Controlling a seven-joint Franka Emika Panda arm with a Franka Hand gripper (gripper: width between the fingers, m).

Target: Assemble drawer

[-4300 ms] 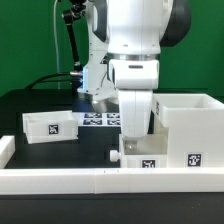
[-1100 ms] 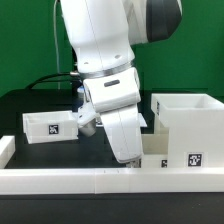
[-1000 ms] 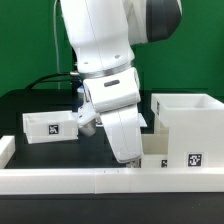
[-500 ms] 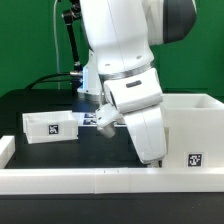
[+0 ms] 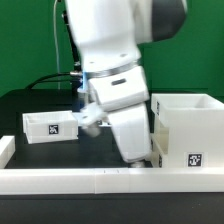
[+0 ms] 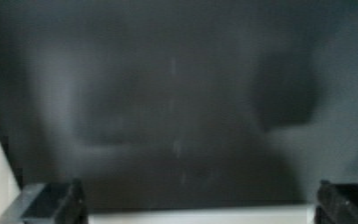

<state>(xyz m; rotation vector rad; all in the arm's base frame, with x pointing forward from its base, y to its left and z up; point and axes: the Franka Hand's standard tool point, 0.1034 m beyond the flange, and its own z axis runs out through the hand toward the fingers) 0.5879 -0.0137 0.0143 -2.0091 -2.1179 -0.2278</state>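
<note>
Right now the Panda arm (image 5: 115, 70) is leaning down across the middle of the exterior view. Its bulky white housing is slanting toward the exterior view's right, and its lower end is reaching low beside the near corner of the large white open-topped box (image 5: 186, 125). That box is standing on the black tabletop (image 5: 40, 160) at the exterior view's right and is showing a square marker tag (image 5: 193, 158) on its front wall. Whether the arm is touching the box cannot be told, since the arm's outline is smearing with blur. The small white drawer box (image 5: 40, 128) is lying well apart from it at the exterior view's left, upright and open on top, with its own tag (image 5: 53, 128) facing the camera. Nothing is touching it. A long white rail (image 5: 90, 181) is running along the front edge of the tabletop, below both boxes. In the wrist view the end effector (image 6: 197, 203) is hanging over bare dark tabletop, heavily blurred. Its two dark fingers (image 6: 51, 200) are standing far apart at opposite sides of the picture with nothing between them. A pale strip is showing along one edge of that picture, too blurred to name.
</note>
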